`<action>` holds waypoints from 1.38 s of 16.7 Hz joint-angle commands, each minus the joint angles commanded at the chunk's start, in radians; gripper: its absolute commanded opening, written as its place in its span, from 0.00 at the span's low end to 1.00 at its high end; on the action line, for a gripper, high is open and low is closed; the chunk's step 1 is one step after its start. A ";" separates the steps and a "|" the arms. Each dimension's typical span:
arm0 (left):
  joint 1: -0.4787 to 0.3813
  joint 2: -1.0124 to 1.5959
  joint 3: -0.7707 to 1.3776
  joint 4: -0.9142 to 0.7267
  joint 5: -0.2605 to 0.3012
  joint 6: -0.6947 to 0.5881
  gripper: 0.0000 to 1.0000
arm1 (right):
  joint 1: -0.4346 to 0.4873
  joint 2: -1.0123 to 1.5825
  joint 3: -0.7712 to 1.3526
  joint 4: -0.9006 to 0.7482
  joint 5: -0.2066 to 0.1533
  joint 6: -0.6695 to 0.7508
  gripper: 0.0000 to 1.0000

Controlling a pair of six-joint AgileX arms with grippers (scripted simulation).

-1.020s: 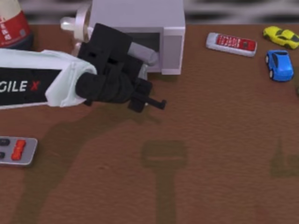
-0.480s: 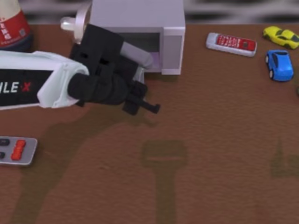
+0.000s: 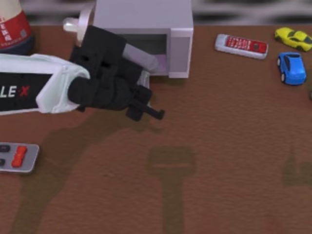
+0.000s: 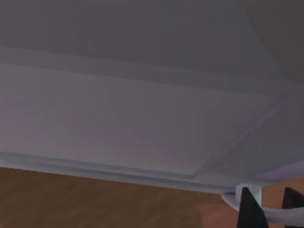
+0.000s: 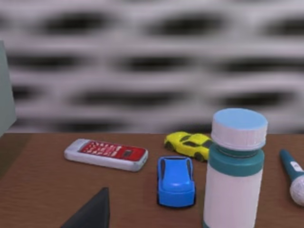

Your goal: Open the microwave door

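Observation:
The microwave [image 3: 146, 14] stands at the back middle of the table, its control strip [image 3: 179, 52] facing front. The microwave door [image 3: 144, 54] is swung partly out toward the left, so the dim interior [image 3: 153, 43] shows behind it. My left gripper [image 3: 153, 111] is at the door's free edge, and its arm hides most of the door. In the left wrist view the door [image 4: 142, 123] fills the picture. There my left gripper [image 4: 270, 211] is shut on the white bar handle [image 4: 285, 214]. My right gripper [image 5: 90, 216] shows only as a dark wedge and is out of the top view.
To the right of the microwave lie a red-and-white phone [image 3: 242, 46], a yellow car [image 3: 293, 38] and a blue car [image 3: 291, 68]. A white-and-teal bottle [image 5: 235, 171] stands near my right gripper. A remote [image 3: 18, 157] lies front left and a red-labelled bottle [image 3: 13, 24] stands back left.
My left arm has drawn back toward the left, taking the handle with it. The door has swung a little further out.

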 joint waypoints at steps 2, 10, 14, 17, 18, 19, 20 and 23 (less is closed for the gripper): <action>0.000 0.000 0.000 0.000 0.000 0.000 0.00 | 0.000 0.000 0.000 0.000 0.000 0.000 1.00; 0.000 0.000 0.000 0.000 0.000 0.000 0.00 | 0.000 0.000 0.000 0.000 0.000 0.000 1.00; 0.000 0.000 0.000 0.000 0.000 0.000 0.00 | 0.000 0.000 0.000 0.000 0.000 0.000 1.00; 0.000 0.000 0.000 0.000 0.000 0.000 0.00 | 0.000 0.000 0.000 0.000 0.000 0.000 1.00; 0.000 0.000 0.000 0.000 0.000 0.000 0.00 | 0.000 0.000 0.000 0.000 0.000 0.000 1.00; -0.007 0.003 -0.003 -0.001 0.008 -0.005 0.00 | 0.000 0.000 0.000 0.000 0.000 0.000 1.00; -0.005 0.002 -0.004 -0.001 0.009 -0.001 0.00 | 0.000 0.000 0.000 0.000 0.000 0.000 1.00; 0.015 -0.013 -0.017 -0.005 0.031 0.041 0.00 | 0.000 0.000 0.000 0.000 0.000 0.000 1.00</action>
